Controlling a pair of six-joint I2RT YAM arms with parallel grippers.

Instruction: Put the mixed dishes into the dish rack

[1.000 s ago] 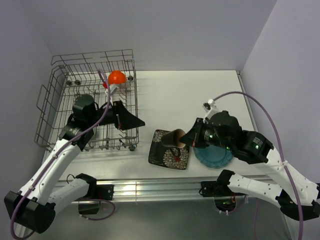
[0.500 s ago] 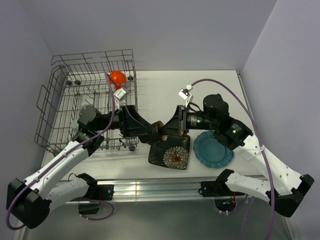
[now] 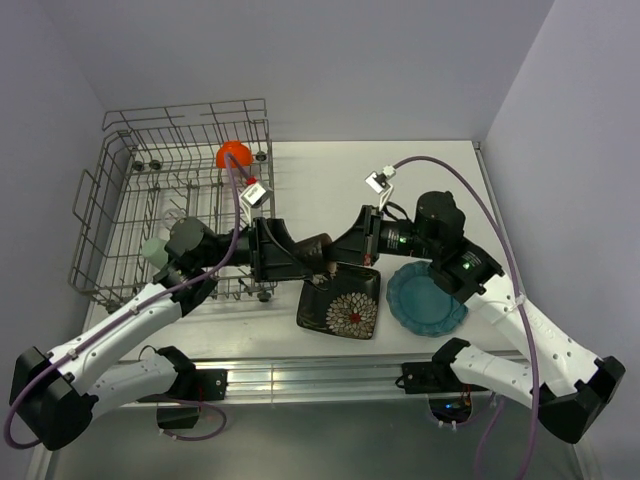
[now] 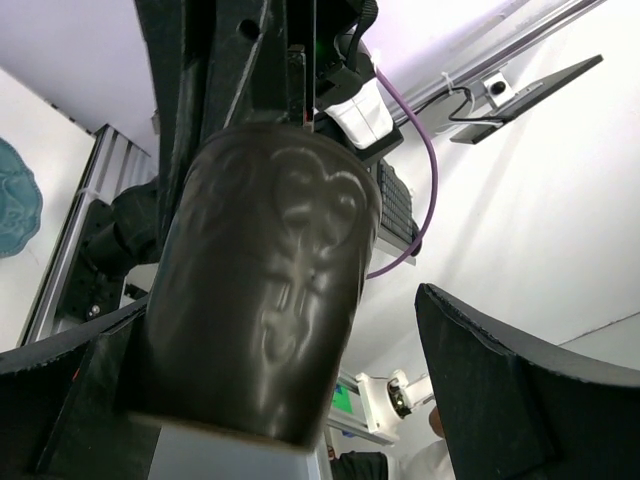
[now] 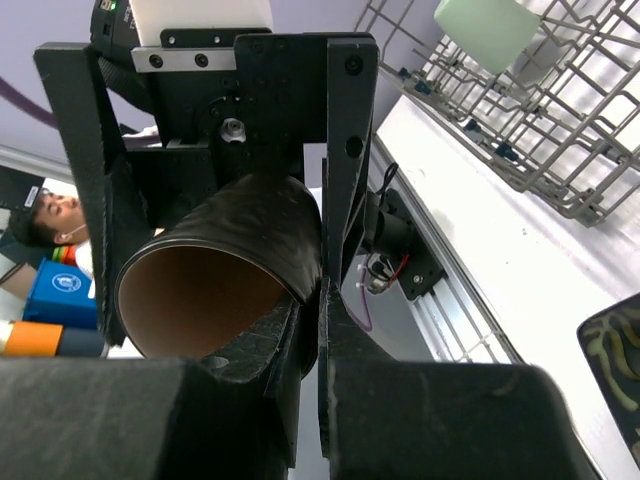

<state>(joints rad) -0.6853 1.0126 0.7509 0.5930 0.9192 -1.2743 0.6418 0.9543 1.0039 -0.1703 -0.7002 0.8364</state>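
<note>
Holding mug (image 3: 318, 248) over plate (image 3: 345, 310).
Pinching its rim with right gripper (image 5: 318, 340); straddling it with left gripper (image 4: 270, 380), spread wide.

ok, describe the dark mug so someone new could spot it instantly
From the grey wire dish rack on the left of the table, go right to where the two arms meet above the black flowered plate. The small dark mug hangs there on its side, off the table: an embossed brown-black cup, unlike the flat plates nearby.
</note>
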